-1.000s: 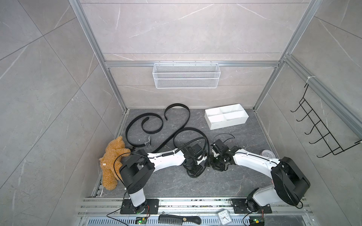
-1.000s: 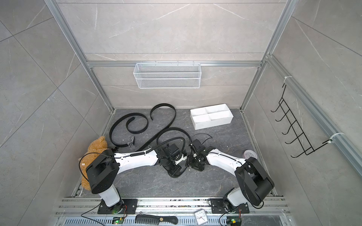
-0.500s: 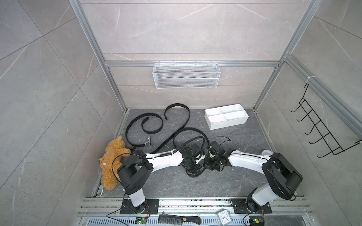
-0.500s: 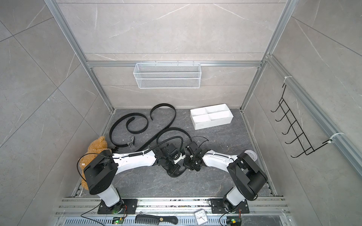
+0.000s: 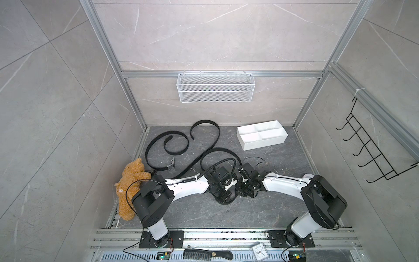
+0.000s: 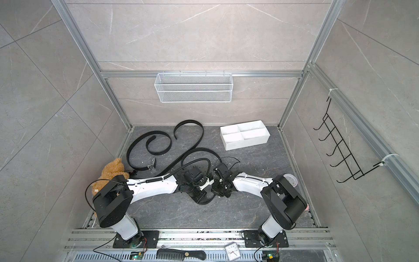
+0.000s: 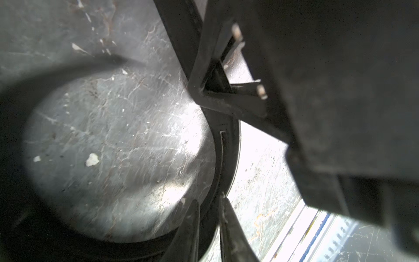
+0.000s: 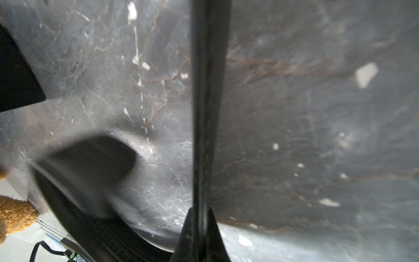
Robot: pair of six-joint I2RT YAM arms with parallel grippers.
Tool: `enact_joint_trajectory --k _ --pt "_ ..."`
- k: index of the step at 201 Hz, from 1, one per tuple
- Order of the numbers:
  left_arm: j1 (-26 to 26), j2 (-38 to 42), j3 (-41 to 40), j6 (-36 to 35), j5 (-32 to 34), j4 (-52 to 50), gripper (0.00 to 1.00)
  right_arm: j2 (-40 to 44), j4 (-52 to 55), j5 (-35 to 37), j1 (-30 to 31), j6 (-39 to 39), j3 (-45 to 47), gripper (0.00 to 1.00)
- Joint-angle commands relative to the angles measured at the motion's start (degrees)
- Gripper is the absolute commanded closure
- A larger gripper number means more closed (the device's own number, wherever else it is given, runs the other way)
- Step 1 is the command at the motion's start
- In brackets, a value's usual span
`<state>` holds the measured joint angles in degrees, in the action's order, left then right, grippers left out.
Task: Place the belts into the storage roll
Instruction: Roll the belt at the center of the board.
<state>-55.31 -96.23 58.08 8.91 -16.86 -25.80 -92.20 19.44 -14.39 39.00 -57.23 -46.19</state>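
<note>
**Right end effector takes hold of the belt**

The right end effector (image 8: 200, 213), open a second ago, now clenches the coiled belt (image 8: 208, 113) near the desk's centre. The left end effector (image 7: 209, 199) straddles the same coil, but I cannot tell whether it grips. A handover looks under way. The storage roll (image 5: 265, 143) sits empty at 1 o'clock.

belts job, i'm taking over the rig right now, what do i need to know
Right claw: shut on the half-coiled black strap belt between the arms.
Left claw: straddles what looks like that belt; grip unclear.
Spiral black strap belt and S-curved black strap belt: loose on the dark stone floor.
White four-compartment plastic tray: far right corner, compartments empty.
Done: nothing stowed. Left: all three belts into the tray.
</note>
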Motion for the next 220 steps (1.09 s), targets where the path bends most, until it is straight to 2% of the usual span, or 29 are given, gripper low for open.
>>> enact_joint_trajectory --k 1,39,58,86,98,103,138,144,149,162,188,204,220 --pt "-1.6 -1.4 1.8 -6.7 -5.3 -3.8 0.78 -2.6 -2.9 1.4 0.9 1.2 -2.3 0.98" --pt "-1.6 -0.5 1.8 -6.7 -5.1 -3.1 0.78 -3.2 -1.4 2.2 0.9 2.0 -3.5 0.98" --pt "-1.6 3.1 2.1 -4.1 -2.6 -2.3 0.73 -3.0 -0.6 2.4 1.0 2.6 -3.9 0.98" --pt "-0.3 9.3 2.6 6.0 10.7 -2.5 0.63 -2.4 0.8 3.0 1.0 3.3 -4.1 0.98" --pt "0.5 11.2 2.7 10.7 16.0 -4.6 0.55 -2.4 1.0 3.1 1.0 3.6 -4.3 0.98" --pt "0.7 11.9 2.6 12.3 17.1 -5.1 0.51 -2.3 1.1 3.1 1.0 3.7 -4.4 0.98" --pt "2.0 13.8 2.7 27.4 24.2 -14.4 0.45 -1.7 1.1 3.0 1.2 3.6 -4.3 0.96" --pt "2.3 13.5 2.5 29.5 24.4 -15.5 0.34 -1.6 1.2 3.0 1.2 3.6 -4.3 0.96" --pt "2.7 13.2 2.6 31.4 24.9 -17.1 0.32 -1.4 1.1 3.0 1.3 3.7 -4.3 0.95" --pt "4.0 12.6 1.6 34.4 24.4 -17.7 0.32 -1.2 1.3 2.9 1.6 3.9 -4.4 0.88" --pt "6.0 13.0 -1.7 36.4 24.0 -15.4 0.33 1.5 5.1 4.9 1.8 4.9 -5.2 0.57" --pt "7.3 14.7 -3.7 36.1 24.1 -13.1 0.34 4.3 9.7 6.8 1.8 6.7 -6.9 0.50" --pt "10.8 15.6 -2.3 31.9 24.5 -13.2 0.33 6.0 14.3 7.6 1.8 8.7 -9.4 0.48"
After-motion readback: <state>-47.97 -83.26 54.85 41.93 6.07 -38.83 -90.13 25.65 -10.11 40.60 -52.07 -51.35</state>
